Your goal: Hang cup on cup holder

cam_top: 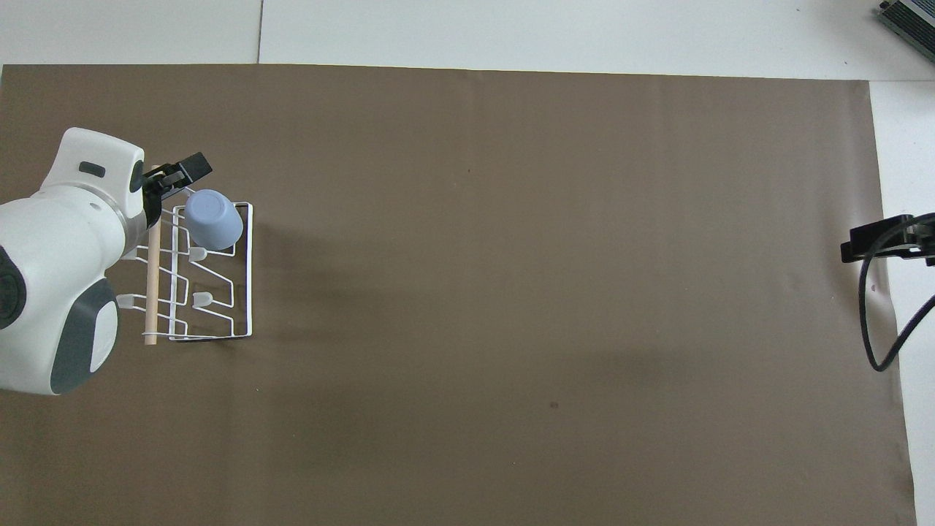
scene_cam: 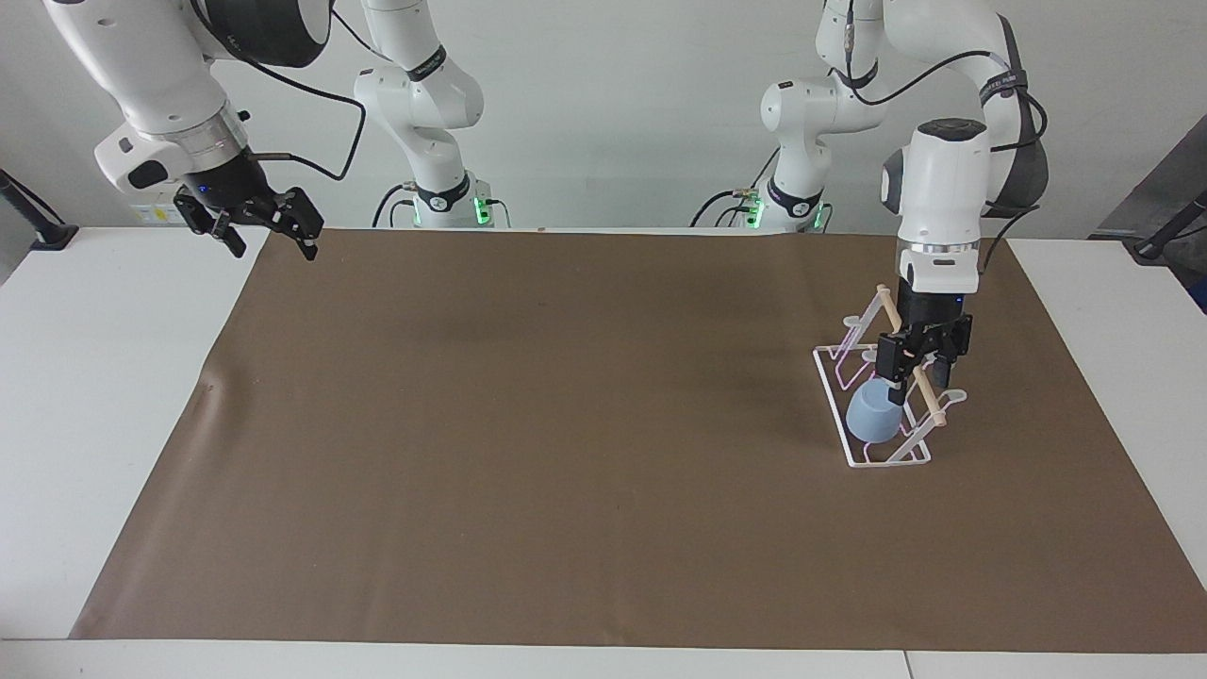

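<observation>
The light-blue cup point(scene_cam: 871, 416) rests base-up and tilted on the white wire cup holder point(scene_cam: 863, 459), on the prong at the rack's end farthest from the robots. It also shows in the overhead view point(cam_top: 213, 218), on the cup holder point(cam_top: 241, 292). My left gripper point(scene_cam: 919, 363) is open and empty just above the cup, its fingers straddling the wooden dowel point(scene_cam: 929, 396); it also shows in the overhead view point(cam_top: 179, 172). My right gripper point(scene_cam: 272, 247) is open and empty, waiting in the air at the right arm's end of the table; only its tip shows in the overhead view point(cam_top: 876, 242).
A brown mat point(scene_cam: 566, 453) covers most of the white table point(scene_cam: 94, 377). The rack stands near the mat's edge at the left arm's end. A black cable point(cam_top: 873, 321) hangs from the right arm.
</observation>
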Tool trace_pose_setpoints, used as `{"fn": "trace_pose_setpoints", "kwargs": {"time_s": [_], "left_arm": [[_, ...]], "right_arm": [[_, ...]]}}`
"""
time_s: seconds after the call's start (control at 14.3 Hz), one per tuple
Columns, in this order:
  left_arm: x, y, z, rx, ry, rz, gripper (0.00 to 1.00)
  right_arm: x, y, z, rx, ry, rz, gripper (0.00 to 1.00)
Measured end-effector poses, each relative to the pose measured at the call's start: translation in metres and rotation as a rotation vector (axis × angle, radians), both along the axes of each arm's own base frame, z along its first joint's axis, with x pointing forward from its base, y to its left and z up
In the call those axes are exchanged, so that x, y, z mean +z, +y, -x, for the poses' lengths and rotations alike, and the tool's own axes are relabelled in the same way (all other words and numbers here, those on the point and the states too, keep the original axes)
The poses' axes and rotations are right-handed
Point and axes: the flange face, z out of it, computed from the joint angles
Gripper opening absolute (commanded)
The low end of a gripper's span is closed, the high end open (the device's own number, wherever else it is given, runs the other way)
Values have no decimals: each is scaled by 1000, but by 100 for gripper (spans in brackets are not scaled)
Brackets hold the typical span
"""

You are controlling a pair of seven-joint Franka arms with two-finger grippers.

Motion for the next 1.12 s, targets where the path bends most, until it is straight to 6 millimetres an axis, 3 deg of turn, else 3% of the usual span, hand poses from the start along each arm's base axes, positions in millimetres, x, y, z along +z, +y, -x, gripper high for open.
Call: {"fn": "trace_pose_setpoints", "kwargs": {"time_s": [0.7,1.12], "left_arm": [[38,1,-5,-75,129,-49,100],[79,25,-2,-221,311,-81,100]], "right_arm": [[0,0,0,1,0,0,100],[0,0,0,1,1,0,100]]}}
